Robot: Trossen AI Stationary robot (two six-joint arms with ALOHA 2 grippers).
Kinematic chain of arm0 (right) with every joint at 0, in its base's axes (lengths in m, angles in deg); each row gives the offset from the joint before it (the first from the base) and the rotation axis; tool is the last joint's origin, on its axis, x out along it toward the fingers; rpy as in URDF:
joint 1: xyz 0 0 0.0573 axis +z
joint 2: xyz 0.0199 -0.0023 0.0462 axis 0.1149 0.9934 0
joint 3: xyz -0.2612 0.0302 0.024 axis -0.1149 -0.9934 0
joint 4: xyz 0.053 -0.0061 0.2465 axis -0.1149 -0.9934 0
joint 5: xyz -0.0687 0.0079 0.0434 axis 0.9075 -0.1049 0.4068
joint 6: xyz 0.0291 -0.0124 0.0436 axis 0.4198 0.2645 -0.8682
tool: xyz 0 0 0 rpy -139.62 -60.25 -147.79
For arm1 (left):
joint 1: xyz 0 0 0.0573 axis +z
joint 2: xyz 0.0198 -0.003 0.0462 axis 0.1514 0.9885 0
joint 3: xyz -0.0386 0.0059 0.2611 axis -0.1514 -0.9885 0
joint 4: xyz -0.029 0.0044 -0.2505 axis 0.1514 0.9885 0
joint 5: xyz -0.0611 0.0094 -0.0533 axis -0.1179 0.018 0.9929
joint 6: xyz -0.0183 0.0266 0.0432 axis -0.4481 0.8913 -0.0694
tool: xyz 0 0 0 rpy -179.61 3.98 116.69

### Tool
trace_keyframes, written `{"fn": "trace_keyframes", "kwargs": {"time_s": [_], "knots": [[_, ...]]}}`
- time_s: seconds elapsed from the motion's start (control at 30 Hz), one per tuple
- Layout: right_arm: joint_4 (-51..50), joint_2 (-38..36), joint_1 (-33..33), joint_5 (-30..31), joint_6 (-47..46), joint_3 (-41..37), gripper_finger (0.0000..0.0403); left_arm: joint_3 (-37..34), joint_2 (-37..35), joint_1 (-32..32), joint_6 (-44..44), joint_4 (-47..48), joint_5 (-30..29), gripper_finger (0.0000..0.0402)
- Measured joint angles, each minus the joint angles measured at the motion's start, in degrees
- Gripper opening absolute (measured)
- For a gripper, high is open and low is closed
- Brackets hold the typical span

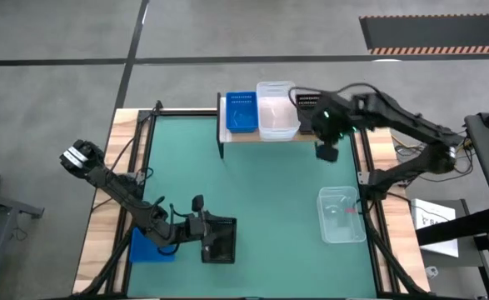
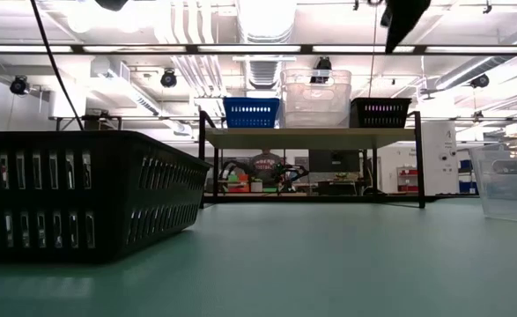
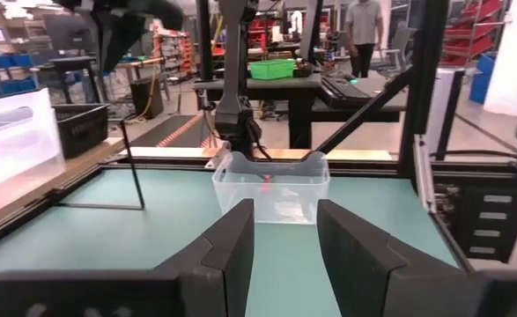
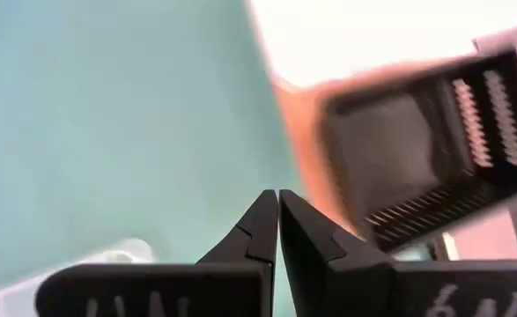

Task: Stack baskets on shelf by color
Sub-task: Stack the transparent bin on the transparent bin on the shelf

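My right claw (image 1: 326, 152) hangs above the table just off the shelf's (image 1: 252, 137) right end, clenched and empty. Just beside it, on the shelf, sits a black basket (image 1: 305, 114), with a clear stack (image 1: 276, 109) and a blue basket (image 1: 242, 111) further along. I judge a black one was just placed. My left claw (image 1: 199, 203) hovers released well above another black basket (image 1: 220, 239) near the table's front edge. A blue basket (image 1: 149, 247) lies behind that claw, under the arm. A clear basket (image 1: 341, 214) sits well apart, straight ahead of it, clear of any obstacle.
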Motion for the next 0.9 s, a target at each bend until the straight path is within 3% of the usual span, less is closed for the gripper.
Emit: {"fn": "trace_keyframes", "kwargs": {"time_s": [0.13,0.3,0.53,0.73,0.9], "knots": [[5.8,-5.1,11.5,0.2,-6.4,-5.5,0.0008,0.3,0.0,-0.5,0.2,0.0,0.0,0.0111],[18.5,-10.4,25.3,0.1,-9.7,-18.4,0.0008,0.3,0.0,-0.4,0.2,0.0,0.0,0.0111],[35.9,-12.2,41.2,-2.4,-18.2,-35.2,0.0008,-0.3,0.0,-0.4,0.2,0.1,0.0,0.0111],[28.2,-8.9,51.1,-13.5,-39.3,-38.3,0.0008,-0.4,0.0,-0.4,5.5,0.0,-0.1,0.0111],[19.1,-5.5,59.9,-13.6,-50.5,-36.0,0.0009,-0.4,0.0,-0.1,6.2,0.0,-0.3,0.0111]]}}
